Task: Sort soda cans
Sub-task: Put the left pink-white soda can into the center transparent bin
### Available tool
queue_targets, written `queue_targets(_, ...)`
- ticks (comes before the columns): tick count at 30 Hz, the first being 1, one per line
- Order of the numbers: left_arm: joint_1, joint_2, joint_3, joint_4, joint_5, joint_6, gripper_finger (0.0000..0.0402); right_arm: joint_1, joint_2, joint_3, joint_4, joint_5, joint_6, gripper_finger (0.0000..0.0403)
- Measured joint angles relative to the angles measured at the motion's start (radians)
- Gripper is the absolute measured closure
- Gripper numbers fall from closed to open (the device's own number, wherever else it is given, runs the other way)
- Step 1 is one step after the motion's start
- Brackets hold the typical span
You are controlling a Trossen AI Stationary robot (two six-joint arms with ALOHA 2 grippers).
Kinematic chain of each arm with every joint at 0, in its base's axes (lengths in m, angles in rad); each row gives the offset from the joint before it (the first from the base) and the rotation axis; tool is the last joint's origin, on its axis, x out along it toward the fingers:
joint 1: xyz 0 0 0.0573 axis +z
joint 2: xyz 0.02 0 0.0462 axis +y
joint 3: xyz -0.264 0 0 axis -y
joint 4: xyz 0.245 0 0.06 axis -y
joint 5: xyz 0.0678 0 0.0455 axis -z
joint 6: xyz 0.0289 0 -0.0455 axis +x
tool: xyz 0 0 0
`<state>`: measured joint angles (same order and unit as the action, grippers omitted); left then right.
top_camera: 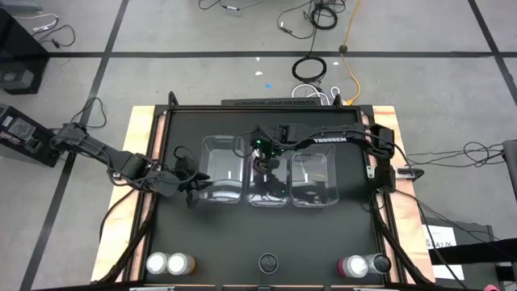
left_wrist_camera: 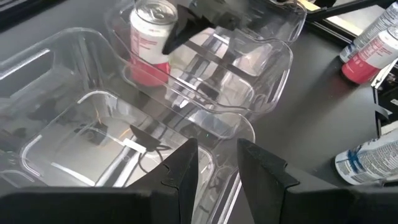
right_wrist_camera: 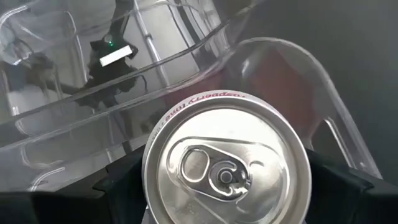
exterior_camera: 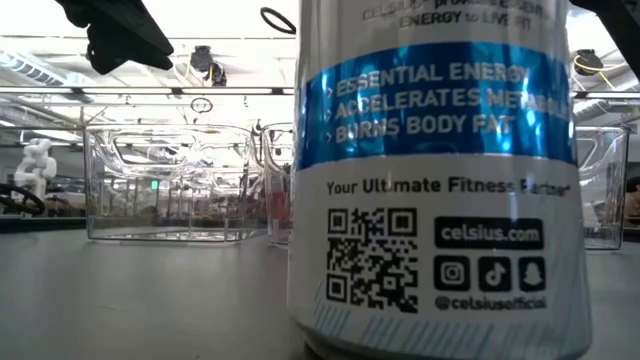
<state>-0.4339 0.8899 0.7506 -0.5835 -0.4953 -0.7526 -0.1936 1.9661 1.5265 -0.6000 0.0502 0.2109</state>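
A pink/red can point(left_wrist_camera: 149, 46) is upright inside the middle clear bin point(top_camera: 266, 202), with my right gripper point(top_camera: 266, 166) shut on it from above. Its silvery top point(right_wrist_camera: 227, 165) fills the right wrist view. My left gripper point(top_camera: 192, 190) hovers open by the left bin's point(top_camera: 222, 145) near-left corner, touching nothing. Near the table's front edge stand two orange cans point(top_camera: 168, 263), one white can point(top_camera: 268, 263) with a blue band that looms large in the low view point(exterior_camera: 440, 180), and a pink can point(top_camera: 353, 265) beside a silver can point(top_camera: 377, 263). My right gripper pinches the pink/red can at its upper end, just below the top rim point(right_wrist_camera: 152, 168), one dark finger point(left_wrist_camera: 183, 28) on each side. The fingers come from above, pointing down into the middle bin. The can is upright; whether its base rests on the bin floor I cannot tell.
Three clear bins sit side by side mid-table; the right bin point(top_camera: 313, 202) and the left bin hold no cans. The right arm point(top_camera: 331, 137) stretches along the bins' far side. Open dark table lies between the bins and the front row of cans.
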Motion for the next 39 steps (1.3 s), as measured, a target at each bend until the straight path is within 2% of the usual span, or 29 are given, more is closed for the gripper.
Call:
queue_targets(9,0.000,0.000,0.000,0.000,0.022,0.000,0.0281,-0.002,0.008,0.001,0.046,0.002,0.001,0.0082)
queue_targets(39,0.000,0.000,0.000,-0.001,0.023,0.000,0.0281,-0.004,-0.021,0.000,0.041,0.003,-0.055,0.0073)
